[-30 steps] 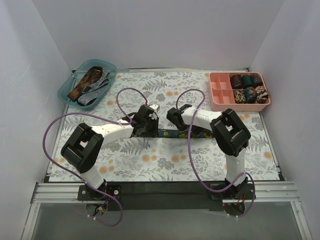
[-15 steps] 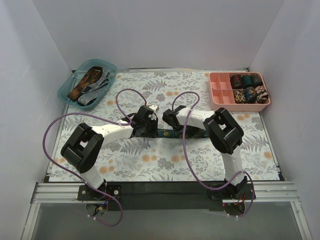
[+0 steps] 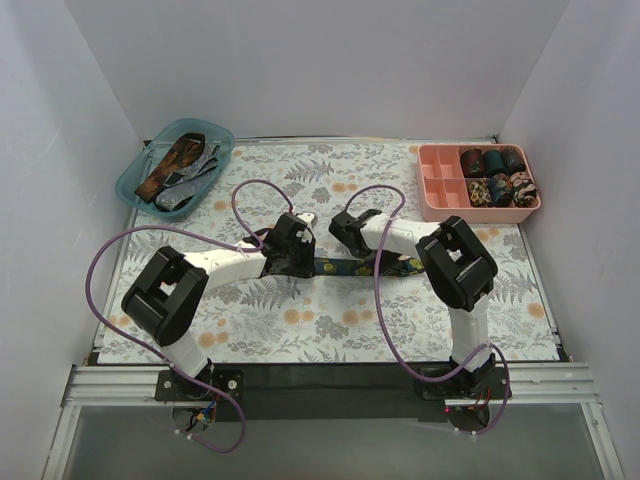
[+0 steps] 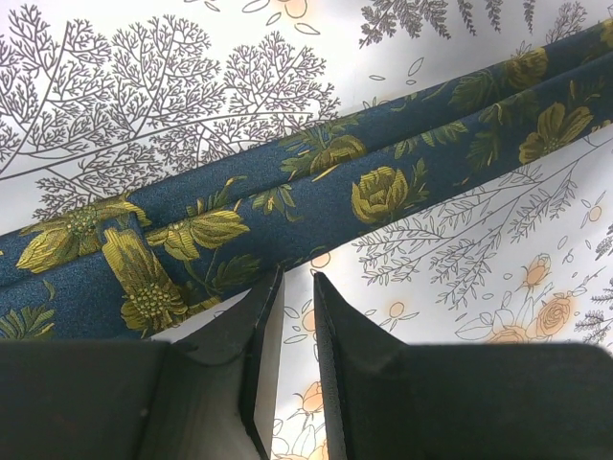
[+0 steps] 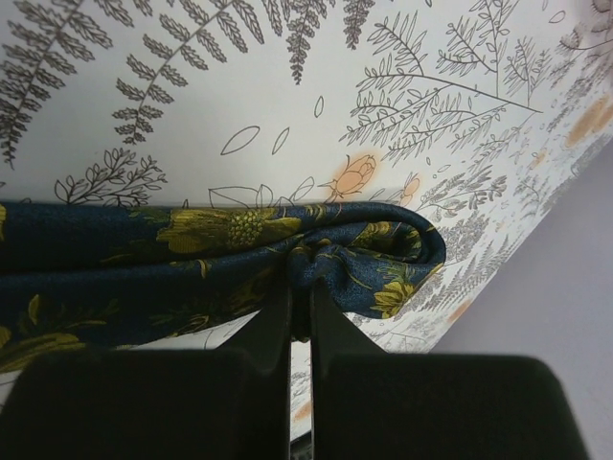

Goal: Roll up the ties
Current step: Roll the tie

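Observation:
A navy tie with yellow flowers [image 3: 350, 267] lies across the middle of the floral mat, between the two arms. In the left wrist view the tie [image 4: 316, 182] lies doubled in two side-by-side bands. My left gripper [image 4: 287, 287] stands at its near edge, jaws a narrow gap apart with only mat between them. In the right wrist view my right gripper [image 5: 300, 287] is shut on the tie's folded end [image 5: 374, 254], which bulges in a loop to the right of the fingers. In the top view the left gripper [image 3: 295, 260] and right gripper [image 3: 340, 238] are close together.
A teal tray [image 3: 130, 188] at the back left holds several unrolled ties [image 3: 178, 165]. A pink divided box [image 3: 440, 205] at the back right holds several rolled ties [image 3: 495, 175]. Purple cables [image 3: 375, 290] loop over both arms. White walls enclose the mat.
My right gripper shifted a little left with the tie's end, then back right. The left gripper has stayed at the tie.

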You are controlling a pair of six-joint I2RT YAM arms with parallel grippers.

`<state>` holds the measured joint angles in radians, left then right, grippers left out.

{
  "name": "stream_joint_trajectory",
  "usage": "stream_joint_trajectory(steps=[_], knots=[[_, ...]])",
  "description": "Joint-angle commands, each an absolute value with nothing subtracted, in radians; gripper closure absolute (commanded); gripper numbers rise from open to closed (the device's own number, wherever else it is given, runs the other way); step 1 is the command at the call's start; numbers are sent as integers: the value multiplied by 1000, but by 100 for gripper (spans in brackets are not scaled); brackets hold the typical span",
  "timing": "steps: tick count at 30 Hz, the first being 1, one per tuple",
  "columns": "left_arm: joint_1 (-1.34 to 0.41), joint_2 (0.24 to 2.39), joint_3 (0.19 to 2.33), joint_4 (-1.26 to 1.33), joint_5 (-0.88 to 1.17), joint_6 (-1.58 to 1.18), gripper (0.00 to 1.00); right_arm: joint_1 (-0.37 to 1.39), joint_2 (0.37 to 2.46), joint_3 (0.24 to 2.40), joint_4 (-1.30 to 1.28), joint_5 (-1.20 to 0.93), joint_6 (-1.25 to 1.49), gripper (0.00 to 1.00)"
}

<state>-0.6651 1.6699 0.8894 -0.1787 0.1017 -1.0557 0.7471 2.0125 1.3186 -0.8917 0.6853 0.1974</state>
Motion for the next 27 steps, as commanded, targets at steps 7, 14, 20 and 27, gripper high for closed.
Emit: stream_joint_trajectory(steps=[7,14,20,27], knots=[[-667,1629,870,-167,109,-1058,81,681,1948,1269,-698,410,155,80],[-667,1626,885,-169,107,-1052,81,646,1875,1289,-698,316,150,75],[-667,1629,894,-173,109,-1052,81,604,1832,1289,-686,256,150,74],[-667,1628,914,-183,107,-1045,80,561,1787,1295,-663,189,164,73]])
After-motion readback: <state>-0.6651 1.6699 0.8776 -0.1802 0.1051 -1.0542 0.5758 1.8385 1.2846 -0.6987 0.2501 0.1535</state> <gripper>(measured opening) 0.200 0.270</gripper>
